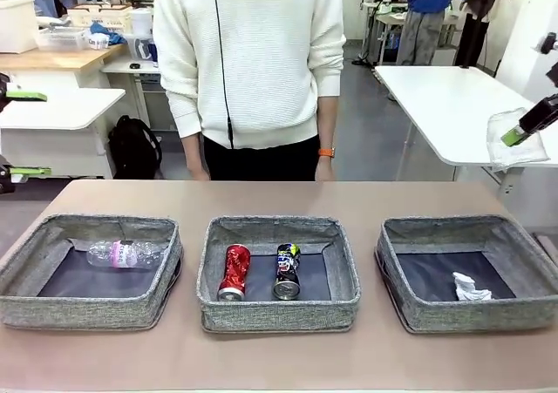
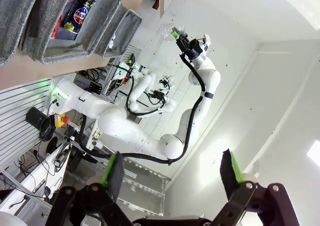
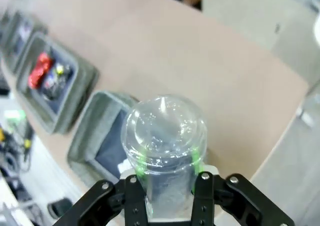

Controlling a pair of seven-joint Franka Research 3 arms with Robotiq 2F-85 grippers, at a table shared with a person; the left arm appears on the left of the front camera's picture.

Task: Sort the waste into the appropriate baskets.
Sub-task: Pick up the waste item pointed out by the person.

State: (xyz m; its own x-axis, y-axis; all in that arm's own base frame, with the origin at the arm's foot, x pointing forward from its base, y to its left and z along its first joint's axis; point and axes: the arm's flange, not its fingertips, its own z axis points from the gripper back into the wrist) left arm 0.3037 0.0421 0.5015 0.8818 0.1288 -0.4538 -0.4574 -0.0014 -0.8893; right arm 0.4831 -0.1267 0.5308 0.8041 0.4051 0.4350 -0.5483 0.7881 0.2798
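R tool (image 3: 167, 183) clamped on clear cup (image 3: 165, 136), high off R end of counter (image 1: 279, 197). Bottle basket (image 1: 87, 271) far L, past can basket (image 1: 279, 275); paper basket (image 1: 471, 275) nearest below. L tool (image 2: 172, 173) wide, holding nothing, nearer L basket.

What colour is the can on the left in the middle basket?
Red can, best in the front view.

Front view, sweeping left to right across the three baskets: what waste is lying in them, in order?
Clear plastic bottle in the left basket → red drink can → dark multicoloured drink can, both in the middle basket → small white paper wad in the right basket.
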